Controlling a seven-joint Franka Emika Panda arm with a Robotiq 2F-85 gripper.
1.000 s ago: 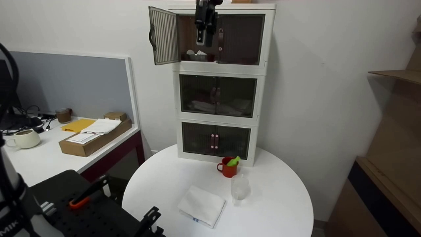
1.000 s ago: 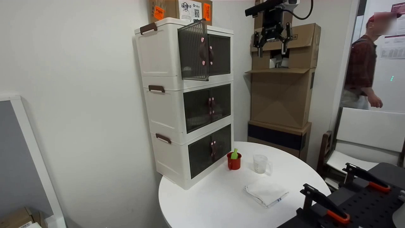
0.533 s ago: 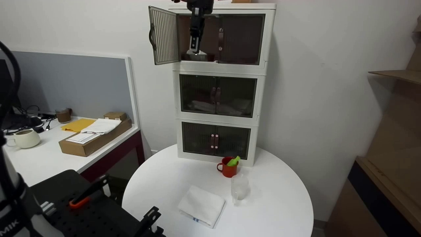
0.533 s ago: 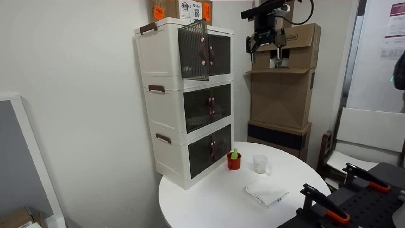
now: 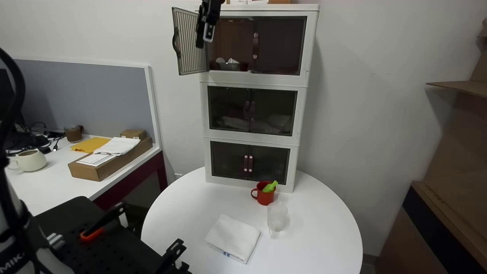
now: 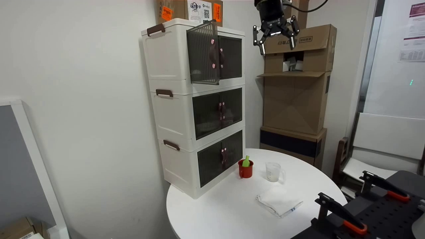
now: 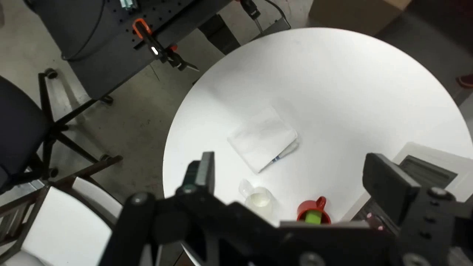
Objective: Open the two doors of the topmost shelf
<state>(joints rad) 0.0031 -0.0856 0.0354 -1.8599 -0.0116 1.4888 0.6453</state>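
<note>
Three-tier white cabinet (image 5: 251, 78), on a round worktop (image 5: 315, 239). Topmost shelf (image 5: 234, 40), highest in the cabinet: swung-out door (image 5: 188, 47) standing away from the cabinet's front; closed door (image 5: 283, 45) flush with it. Pincer (image 6: 277, 49): released, jaws spread wide, high before the cabinet; in an exterior view we see it block part of the swung-out door. Before the cabinet's foot: red mug (image 5: 264, 195) holding a green item (image 5: 270, 185). Farther from the cabinet: clear measuring cup (image 6: 273, 172), folded white cloth (image 5: 233, 238). Atop the cabinet: carton (image 6: 179, 11).
</note>
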